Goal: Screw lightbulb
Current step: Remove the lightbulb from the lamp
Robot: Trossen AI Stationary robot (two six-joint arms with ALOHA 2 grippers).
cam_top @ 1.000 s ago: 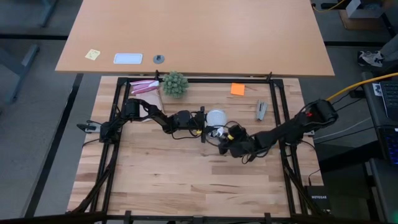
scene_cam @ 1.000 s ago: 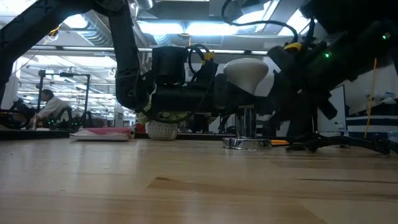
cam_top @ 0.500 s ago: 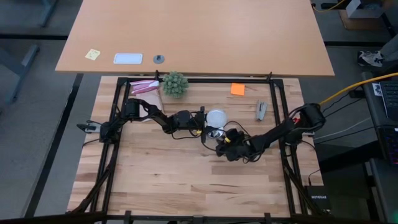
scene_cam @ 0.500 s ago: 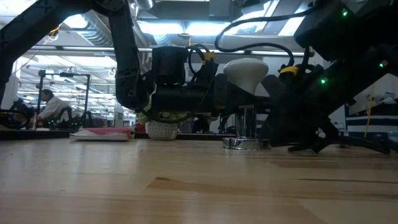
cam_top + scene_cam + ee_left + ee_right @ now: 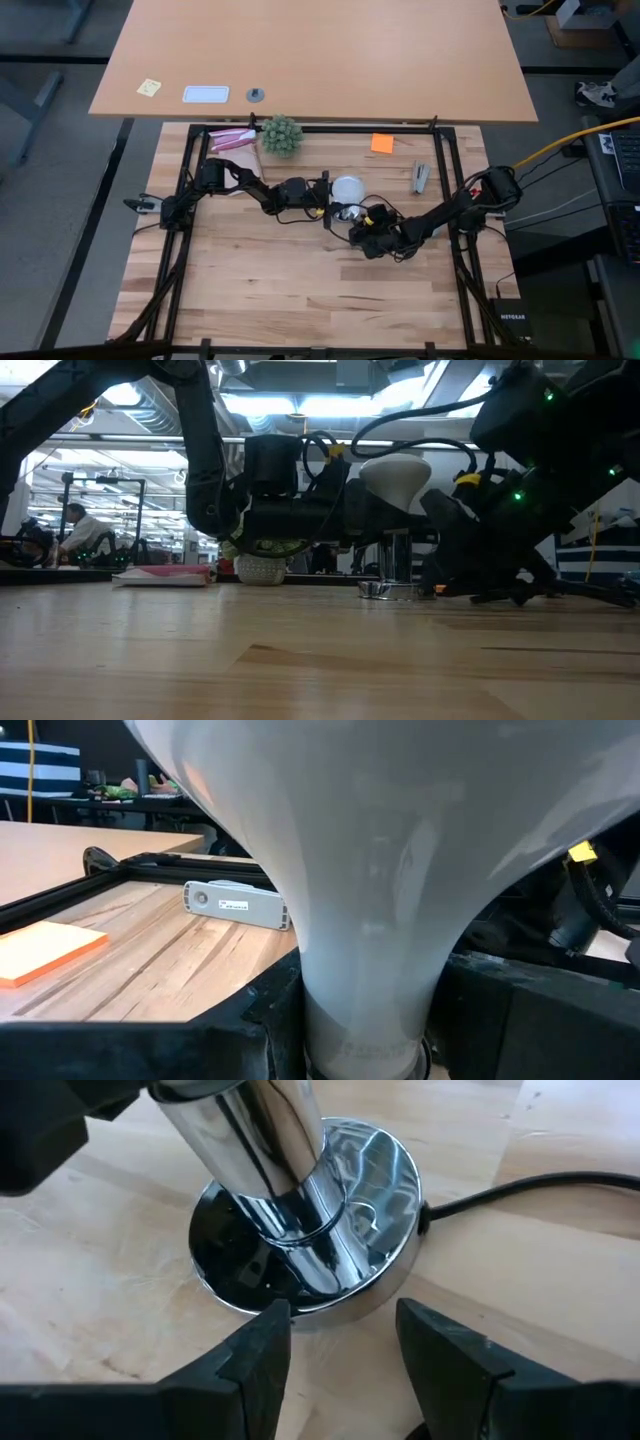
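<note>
Right now the left gripper (image 5: 330,200) pinches the upright lightbulb (image 5: 347,188) atop the socket (image 5: 305,1230), right gripper (image 5: 335,1345) spread at its base.

High cam overhead; low cam table-level; wrist cams close; all share lightbulb (image 5: 398,478).

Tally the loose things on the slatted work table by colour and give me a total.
White: 1, lightbulb
Silver: 1, lamp base
Green: 1, plant
Orange: 1, sticky pad
Grey: 1, stapler
Pink: 1, packet
Total: 6
</note>
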